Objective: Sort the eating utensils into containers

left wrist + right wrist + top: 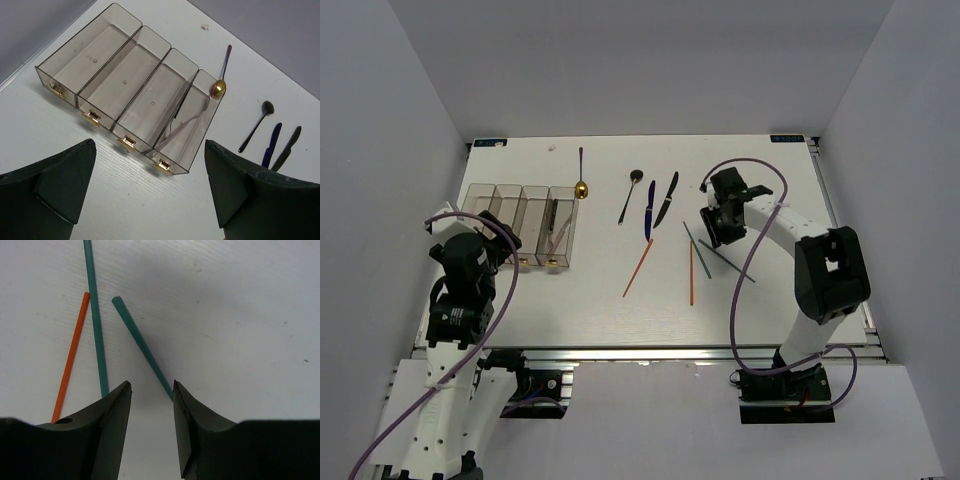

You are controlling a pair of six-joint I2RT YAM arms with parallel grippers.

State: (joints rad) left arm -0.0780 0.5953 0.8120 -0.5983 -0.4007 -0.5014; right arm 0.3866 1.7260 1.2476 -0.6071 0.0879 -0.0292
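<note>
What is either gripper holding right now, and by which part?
Nothing: the left gripper and the right gripper are both open and empty.

L arm (460, 290) is folded up close above its base at the near L side, elbow raised, wrist tipped fwd and down at a slant. L gripper (149, 147) is held wide open and empty. Its two dark fingers (60, 185) are seen far apart at the bottom corners of the L wrist view.

R arm (825, 270) is stretched fwd, w/ the forearm turned inward toward the centre and the R wrist (730, 205) bent steeply down. R gripper (151, 385) is pointed almost straight down. Its jaws are set close together w/ only a narrow gap betw. them, and nothing is clamped.
</note>
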